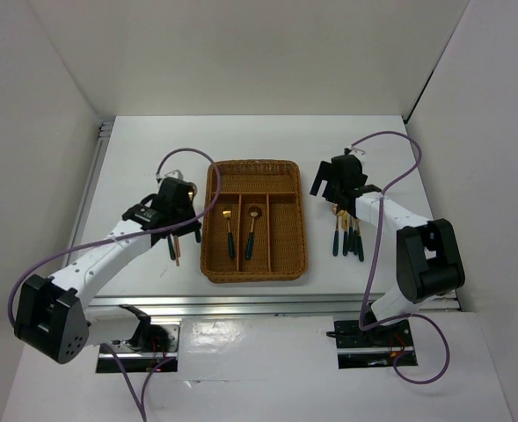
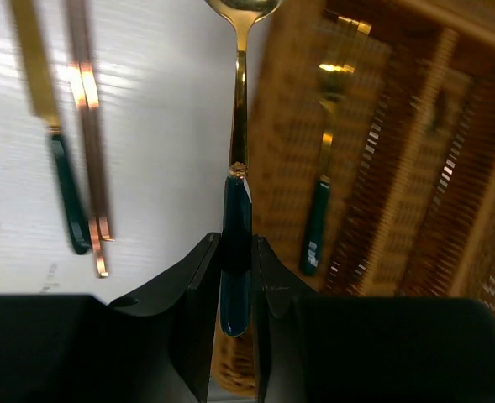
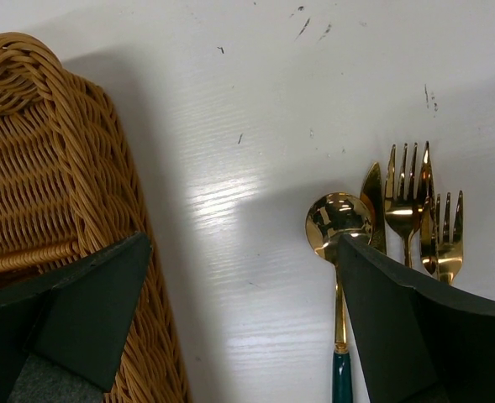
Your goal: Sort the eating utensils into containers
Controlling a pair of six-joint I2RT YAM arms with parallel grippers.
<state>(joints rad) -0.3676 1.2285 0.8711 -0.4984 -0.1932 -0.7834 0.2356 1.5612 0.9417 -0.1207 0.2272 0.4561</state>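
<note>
The brown wicker tray (image 1: 299, 264) lies mid-table with a fork (image 1: 229, 233) and a spoon (image 1: 252, 230) in two of its long slots. My left gripper (image 1: 188, 217) is just left of the tray, shut on the green handle of a gold spoon (image 2: 239, 126), which hangs above the table by the tray's left rim (image 2: 285, 143). A knife (image 2: 50, 134) and copper chopsticks (image 2: 87, 143) lie left of it. My right gripper (image 1: 331, 187) is open and empty right of the tray, over the table (image 3: 239, 252). A spoon (image 3: 338, 220), a knife (image 3: 373, 197) and three forks (image 3: 408, 197) lie beside its right finger (image 3: 415, 327).
The right-side pile of green-handled cutlery (image 1: 347, 234) lies between the tray and the right arm's elbow. White walls close in the table on three sides. A metal rail runs along the near edge (image 1: 241, 303).
</note>
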